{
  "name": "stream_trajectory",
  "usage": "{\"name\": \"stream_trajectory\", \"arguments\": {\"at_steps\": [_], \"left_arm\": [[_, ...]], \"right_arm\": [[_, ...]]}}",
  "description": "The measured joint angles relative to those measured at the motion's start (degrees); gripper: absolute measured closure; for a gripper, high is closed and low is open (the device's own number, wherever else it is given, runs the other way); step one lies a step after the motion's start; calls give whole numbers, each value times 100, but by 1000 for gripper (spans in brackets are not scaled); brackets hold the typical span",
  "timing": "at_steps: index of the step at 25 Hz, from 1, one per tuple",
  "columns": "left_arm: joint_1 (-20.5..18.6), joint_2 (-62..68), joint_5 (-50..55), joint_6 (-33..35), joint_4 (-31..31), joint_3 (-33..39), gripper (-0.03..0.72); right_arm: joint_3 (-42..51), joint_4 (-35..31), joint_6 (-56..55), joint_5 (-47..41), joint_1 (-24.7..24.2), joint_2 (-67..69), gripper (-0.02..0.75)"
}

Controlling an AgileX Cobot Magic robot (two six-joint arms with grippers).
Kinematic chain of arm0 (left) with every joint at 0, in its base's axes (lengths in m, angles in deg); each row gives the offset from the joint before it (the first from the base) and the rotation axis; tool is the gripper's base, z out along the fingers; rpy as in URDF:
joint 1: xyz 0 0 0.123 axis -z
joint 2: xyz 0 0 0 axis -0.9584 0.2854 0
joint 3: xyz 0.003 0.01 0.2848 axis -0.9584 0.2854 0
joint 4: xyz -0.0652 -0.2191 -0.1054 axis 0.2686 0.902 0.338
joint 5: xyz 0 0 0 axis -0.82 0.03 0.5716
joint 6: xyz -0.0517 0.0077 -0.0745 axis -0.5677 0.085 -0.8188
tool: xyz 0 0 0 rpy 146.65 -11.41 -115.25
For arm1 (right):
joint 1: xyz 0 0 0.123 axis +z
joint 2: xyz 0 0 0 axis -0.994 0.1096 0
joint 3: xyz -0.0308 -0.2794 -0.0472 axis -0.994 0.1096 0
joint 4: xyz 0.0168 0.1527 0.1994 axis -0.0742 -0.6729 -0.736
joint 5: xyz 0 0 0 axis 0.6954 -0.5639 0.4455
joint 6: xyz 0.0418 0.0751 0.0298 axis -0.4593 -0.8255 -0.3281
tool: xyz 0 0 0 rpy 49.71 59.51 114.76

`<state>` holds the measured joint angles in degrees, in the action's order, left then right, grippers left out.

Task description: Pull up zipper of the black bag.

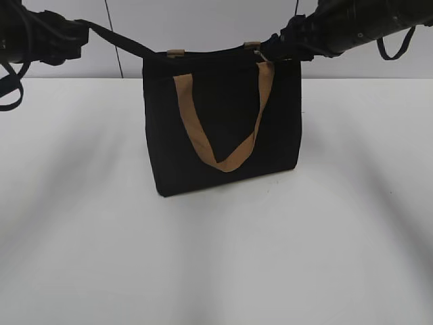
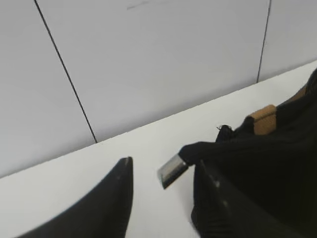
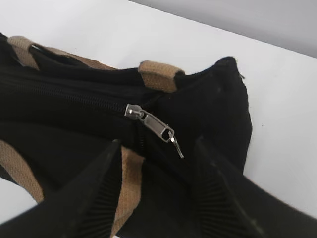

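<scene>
The black bag (image 1: 223,122) stands upright mid-table, a tan handle (image 1: 226,159) hanging down its front. In the right wrist view the silver zipper (image 3: 148,121) sits on the black track near the bag's (image 3: 74,106) end, its pull tab dangling. My right gripper (image 3: 158,143) is open, one finger on each side just below the slider and not touching it; it is at the bag's top right corner (image 1: 265,55). My left gripper (image 2: 164,163) is open at the bag's (image 2: 277,163) top left corner (image 1: 145,53). A black fabric tab with a silver metal tip (image 2: 173,171) lies between its fingers, unclamped.
The white table (image 1: 216,257) spreads around the bag. A grey panelled wall (image 1: 203,27) stands close behind it. Both black arms hang over the back edge at top left and top right. A tan strap end (image 3: 158,74) crosses the bag's top beside the zipper.
</scene>
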<state>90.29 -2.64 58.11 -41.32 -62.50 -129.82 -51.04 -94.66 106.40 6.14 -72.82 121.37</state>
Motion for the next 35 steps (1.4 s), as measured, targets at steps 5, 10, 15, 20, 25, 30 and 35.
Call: {"name": "stream_trajectory", "arguments": {"at_steps": [5, 10, 15, 20, 25, 30, 35], "left_arm": [[0, 0, 317, -725, 142, 0, 284], [0, 0, 963, -871, 540, 0, 262], [0, 0, 1414, -881, 1204, 0, 157], [0, -13, 2227, -883, 1802, -162, 111], [0, -234, 2550, -883, 1945, -229, 109], [0, -307, 4001, -869, 1995, -654, 109], [-45, -295, 5590, -452, 2102, -1268, 138]], "right_arm": [[0, 261, 0, -169, -6, -223, 381], [-10, 493, -134, -347, -6, -434, 379], [-10, 1024, -476, -582, -6, -602, 376], [-10, 1918, -1147, -832, -6, -776, 374], [-10, 2287, -1467, -993, -13, -897, 374], [-10, 2877, -1966, -1575, -13, -939, 374], [-10, 3909, -3103, -2542, -13, -944, 373]]}}
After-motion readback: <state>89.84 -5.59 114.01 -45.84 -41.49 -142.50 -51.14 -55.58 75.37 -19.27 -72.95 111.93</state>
